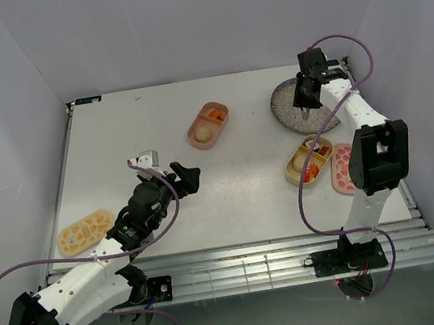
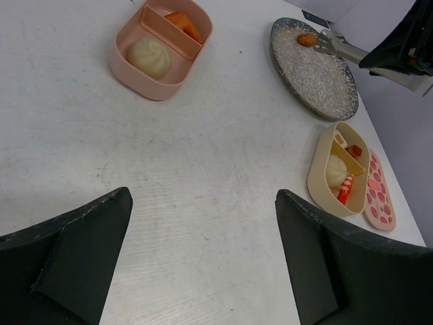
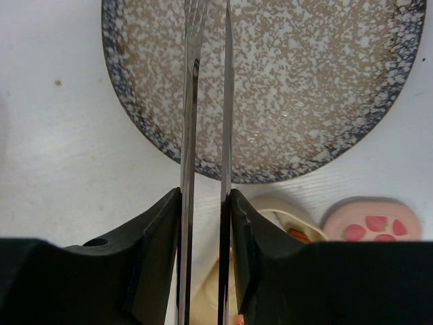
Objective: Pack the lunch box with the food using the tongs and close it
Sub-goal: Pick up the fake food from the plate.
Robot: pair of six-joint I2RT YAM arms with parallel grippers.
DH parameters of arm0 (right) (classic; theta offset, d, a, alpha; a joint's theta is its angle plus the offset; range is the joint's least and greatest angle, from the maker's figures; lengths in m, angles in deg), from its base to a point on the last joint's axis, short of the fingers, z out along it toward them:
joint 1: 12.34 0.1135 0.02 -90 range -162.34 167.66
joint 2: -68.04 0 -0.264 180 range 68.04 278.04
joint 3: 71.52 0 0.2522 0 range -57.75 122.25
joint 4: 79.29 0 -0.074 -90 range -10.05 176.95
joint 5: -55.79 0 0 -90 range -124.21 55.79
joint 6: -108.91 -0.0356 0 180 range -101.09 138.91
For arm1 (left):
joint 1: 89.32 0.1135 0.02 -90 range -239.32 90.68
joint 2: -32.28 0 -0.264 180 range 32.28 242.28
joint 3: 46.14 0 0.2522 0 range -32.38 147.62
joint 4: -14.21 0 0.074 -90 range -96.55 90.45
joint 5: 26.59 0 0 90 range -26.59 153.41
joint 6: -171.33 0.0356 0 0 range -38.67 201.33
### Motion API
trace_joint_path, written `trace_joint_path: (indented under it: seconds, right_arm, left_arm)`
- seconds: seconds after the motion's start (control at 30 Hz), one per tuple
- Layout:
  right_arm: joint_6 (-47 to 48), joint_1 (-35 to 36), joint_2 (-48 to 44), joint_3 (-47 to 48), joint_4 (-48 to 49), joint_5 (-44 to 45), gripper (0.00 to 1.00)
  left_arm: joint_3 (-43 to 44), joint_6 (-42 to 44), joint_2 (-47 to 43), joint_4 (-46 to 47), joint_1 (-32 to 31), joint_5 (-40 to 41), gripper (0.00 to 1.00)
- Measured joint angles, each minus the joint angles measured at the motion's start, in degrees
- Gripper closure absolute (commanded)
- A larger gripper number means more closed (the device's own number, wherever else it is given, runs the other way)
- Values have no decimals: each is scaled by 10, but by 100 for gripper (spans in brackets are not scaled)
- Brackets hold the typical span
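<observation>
The right hand (image 3: 206,203) pinches the tongs (image 3: 190,135), tips ahead over the plate (image 3: 304,81) by an orange piece (image 2: 306,39); the tan tray (image 3: 277,206) lies just behind. The left hand (image 2: 203,196) is spread wide, the pink tray (image 2: 128,68) ahead.

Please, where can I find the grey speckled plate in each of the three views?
Top external: the grey speckled plate is at the upper right, partly hidden.
Left wrist: it is at the upper right, seen at a slant.
Right wrist: it fills the top, behind the tongs.
Shared landmark: the pink lid lies below the plate in all three pictures.
</observation>
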Motion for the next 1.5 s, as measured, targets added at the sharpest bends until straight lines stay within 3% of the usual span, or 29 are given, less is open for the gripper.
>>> trace_joint_path:
  seconds: [0.3, 0.53, 1.5]
  right_arm:
    - [-112, 8, 26, 0, 53, 43, 64]
    - [-153, 8, 53, 0, 75, 73, 60]
    - [-210, 15, 94, 44, 122, 111, 53]
  left_arm:
    - [0, 0, 0, 0, 0, -3, 2]
    - [0, -2, 0, 0, 0, -5, 2]
    - [0, -2, 21, 0, 0, -5, 2]
